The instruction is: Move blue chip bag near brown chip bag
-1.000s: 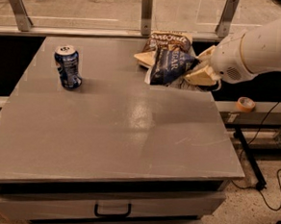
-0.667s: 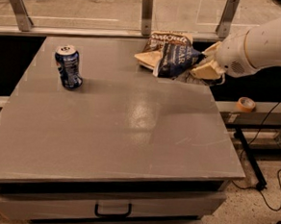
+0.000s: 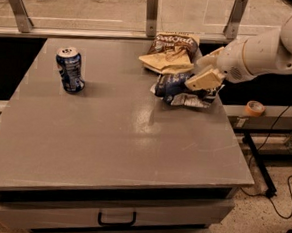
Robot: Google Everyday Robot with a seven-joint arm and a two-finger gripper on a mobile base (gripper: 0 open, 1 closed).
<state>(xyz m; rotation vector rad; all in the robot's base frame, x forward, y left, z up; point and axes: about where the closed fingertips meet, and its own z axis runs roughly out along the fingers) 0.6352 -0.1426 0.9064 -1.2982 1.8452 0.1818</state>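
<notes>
The grey table (image 3: 109,136) spreads out below and to the left of the gripper (image 3: 203,81), which sits over its far right part. The white arm (image 3: 271,47) reaches in from the right edge and ends at the gripper. The brown chip bag (image 3: 170,52) lies just left of and beyond the gripper, at the table's back edge. The blue chip bag (image 3: 175,88) lies crumpled on the table directly under the gripper and to its left, touching the brown bag's near edge. The gripper is open, not clamped on the blue bag. A blue soda can (image 3: 70,69) stands upright far to the gripper's left.
</notes>
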